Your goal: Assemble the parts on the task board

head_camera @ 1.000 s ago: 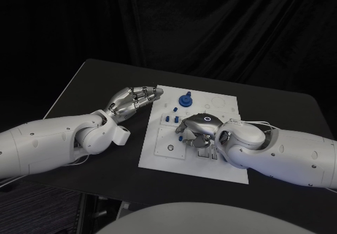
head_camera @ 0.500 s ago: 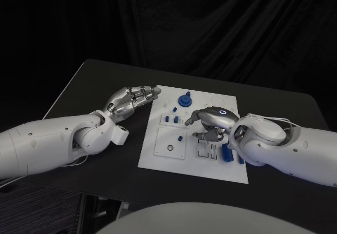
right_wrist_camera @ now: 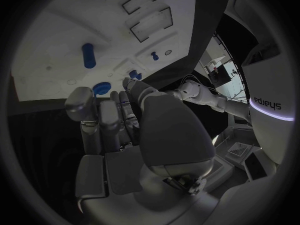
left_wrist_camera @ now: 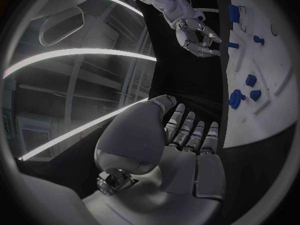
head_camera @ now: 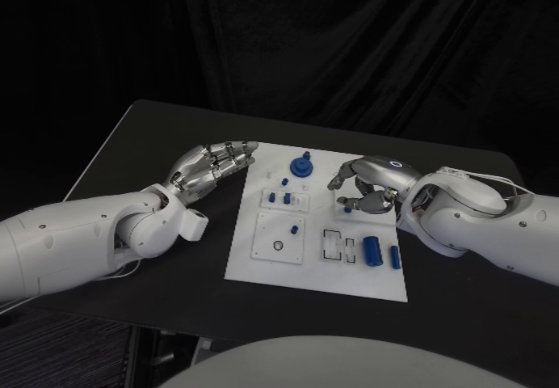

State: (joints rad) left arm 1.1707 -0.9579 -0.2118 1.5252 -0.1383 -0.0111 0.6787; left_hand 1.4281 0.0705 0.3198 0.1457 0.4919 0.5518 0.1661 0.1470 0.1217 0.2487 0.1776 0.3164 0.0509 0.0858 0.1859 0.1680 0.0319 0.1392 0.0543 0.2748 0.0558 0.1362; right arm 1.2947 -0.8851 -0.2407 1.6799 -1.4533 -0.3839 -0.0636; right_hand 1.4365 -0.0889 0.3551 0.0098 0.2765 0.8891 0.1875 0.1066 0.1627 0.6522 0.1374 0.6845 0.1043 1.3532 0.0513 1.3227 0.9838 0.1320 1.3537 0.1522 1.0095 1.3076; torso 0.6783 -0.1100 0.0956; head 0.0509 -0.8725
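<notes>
The blue cylinder (head_camera: 373, 250) now lies at the task board's (head_camera: 268, 267) near right. Your right hand (head_camera: 371, 191) has moved away from the square plate toward the far side, fingers curled, apparently empty. Your left hand (head_camera: 212, 167) stays open at the board's left edge.

The left arm enters from the lower left of the head view, its left hand (head_camera: 213, 166) near the picture's middle, fingers extended close together, holding nothing. The right arm comes from the right; the right hand (head_camera: 371, 187) hangs curled, fingers drawn in.
</notes>
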